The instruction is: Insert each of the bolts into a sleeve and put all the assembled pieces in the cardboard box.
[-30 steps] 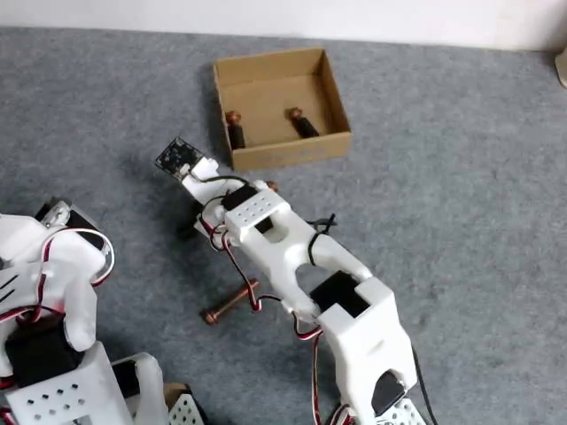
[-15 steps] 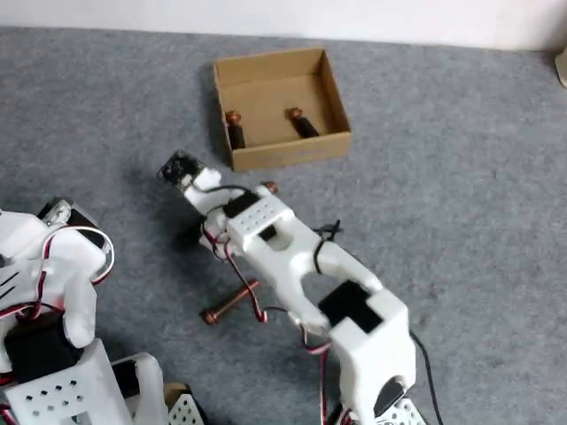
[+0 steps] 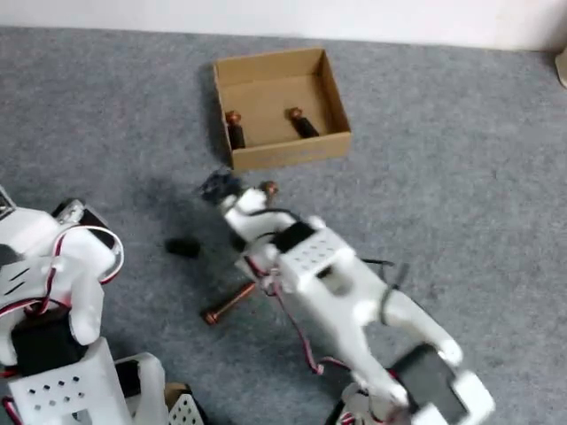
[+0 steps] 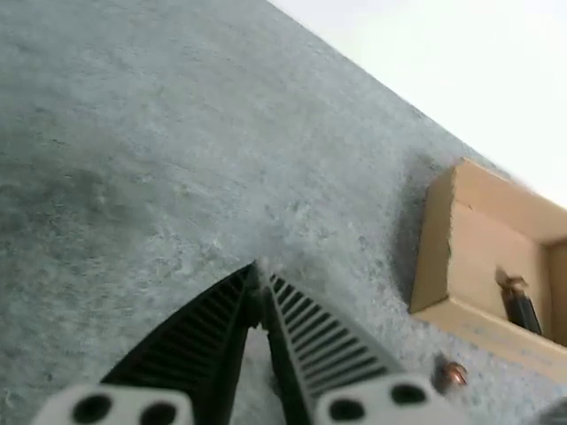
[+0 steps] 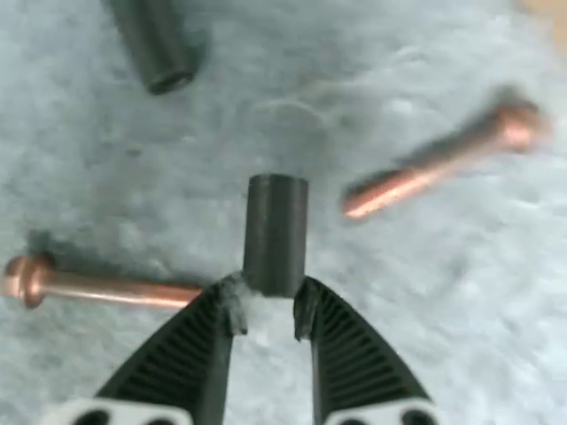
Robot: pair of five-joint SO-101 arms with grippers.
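Note:
In the right wrist view my right gripper (image 5: 266,297) is shut on the end of a black sleeve (image 5: 275,232), held just over the carpet. One copper bolt (image 5: 97,288) lies beside the fingers and another bolt (image 5: 443,164) lies farther out. A second black sleeve (image 5: 155,49) lies beyond them. In the high view that loose sleeve (image 3: 183,248) and a bolt (image 3: 230,303) lie left of the right arm. My left gripper (image 4: 260,292) is shut on nothing above bare carpet. The cardboard box (image 3: 335,88) holds two assembled pieces (image 3: 235,129) (image 3: 302,122).
The right arm (image 3: 337,283) runs diagonally across the middle of the grey carpet. A copper bolt head (image 3: 268,188) shows just before the box's near wall. The left arm (image 3: 53,283) stands at the lower left. Open carpet lies right of the box.
The right arm has swung to the right and back from the box, uncovering the loose black sleeve on the carpet. The left arm has shifted slightly.

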